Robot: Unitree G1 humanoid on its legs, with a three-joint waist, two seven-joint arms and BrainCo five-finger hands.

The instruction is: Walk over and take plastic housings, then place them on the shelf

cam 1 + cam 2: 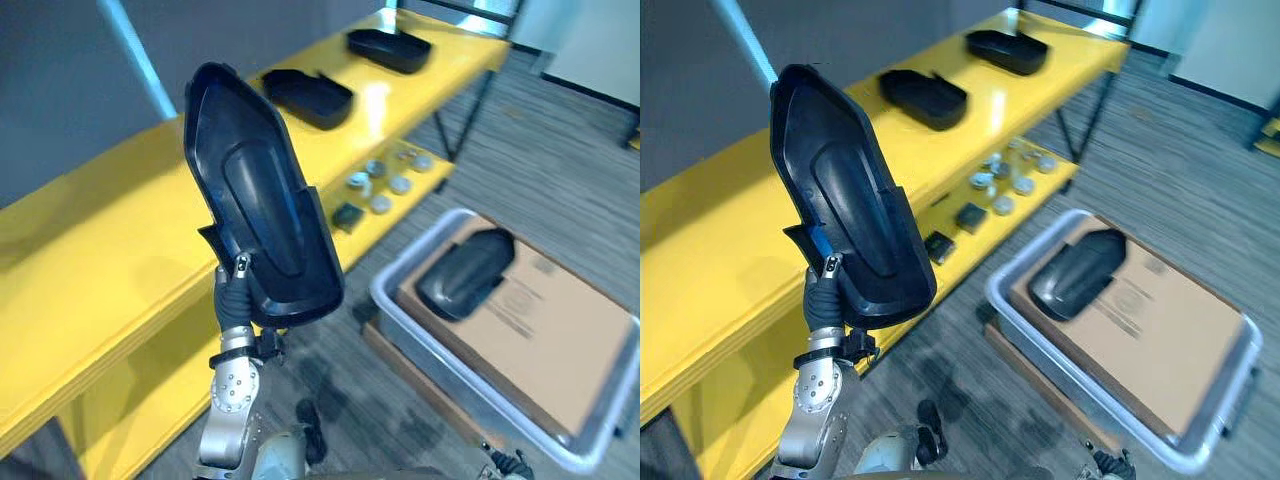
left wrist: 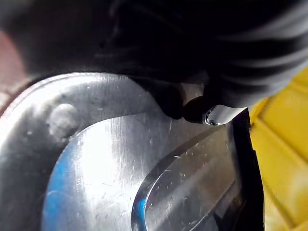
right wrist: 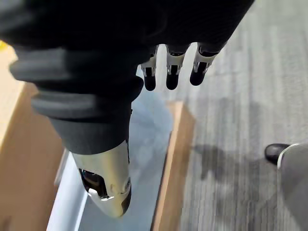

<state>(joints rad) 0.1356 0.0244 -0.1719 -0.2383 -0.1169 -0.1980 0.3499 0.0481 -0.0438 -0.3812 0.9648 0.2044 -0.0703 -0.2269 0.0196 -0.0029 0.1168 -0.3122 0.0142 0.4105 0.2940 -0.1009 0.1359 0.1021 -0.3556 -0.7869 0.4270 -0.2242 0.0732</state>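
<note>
My left hand [image 1: 235, 292] is shut on the lower end of a black plastic housing [image 1: 262, 195], its thumb on the hollow side. The housing stands upright in the air in front of the yellow shelf [image 1: 90, 260]. In the left wrist view the thumb tip [image 2: 196, 109] presses on the housing's glossy face [image 2: 115, 163]. Two more black housings [image 1: 308, 97] [image 1: 388, 48] lie on the shelf's top board, further along. Another housing [image 1: 465, 272] rests on cardboard in a grey bin [image 1: 398, 300]. My right hand [image 3: 96, 72] hangs with relaxed fingers [image 3: 171, 77], holding nothing.
Small round parts [image 1: 378, 185] and a dark block [image 1: 347, 215] lie on the shelf's lower board. The bin with its cardboard sheet [image 1: 545, 320] sits on the grey carpet to the right of the shelf. Black metal legs [image 1: 470, 120] stand at the shelf's far end.
</note>
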